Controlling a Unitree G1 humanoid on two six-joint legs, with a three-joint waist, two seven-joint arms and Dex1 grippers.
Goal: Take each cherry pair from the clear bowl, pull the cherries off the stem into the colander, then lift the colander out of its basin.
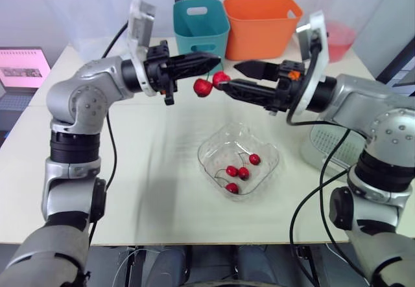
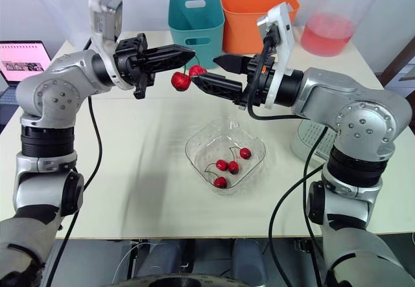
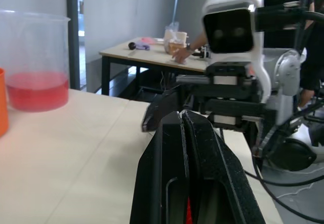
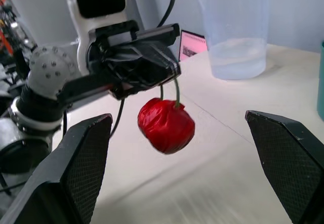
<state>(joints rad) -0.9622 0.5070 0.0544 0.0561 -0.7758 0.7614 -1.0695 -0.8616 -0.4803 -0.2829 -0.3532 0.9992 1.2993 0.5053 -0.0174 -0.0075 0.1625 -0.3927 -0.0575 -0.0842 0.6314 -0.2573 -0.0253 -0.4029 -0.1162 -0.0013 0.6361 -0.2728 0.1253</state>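
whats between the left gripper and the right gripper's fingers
The cherry pair, hanging by its stem from the shut left gripper. The right wrist view shows it inside the gap of the open right gripper, untouched by it.

Cherries [image 1: 203, 87] x6 (2 aloft, 4 in clear bowl [image 1: 214, 141]), bins [image 1: 201, 21] x2, colander [image 1: 322, 146] x1, laptop [image 1: 24, 73] x1.

Both arms reach inward, tips facing: the black two-fingered left pincer [image 1: 213, 59] clamps a red cherry pair [image 1: 203, 87] by its stem, the right pincer [image 1: 227, 76] spread wide.
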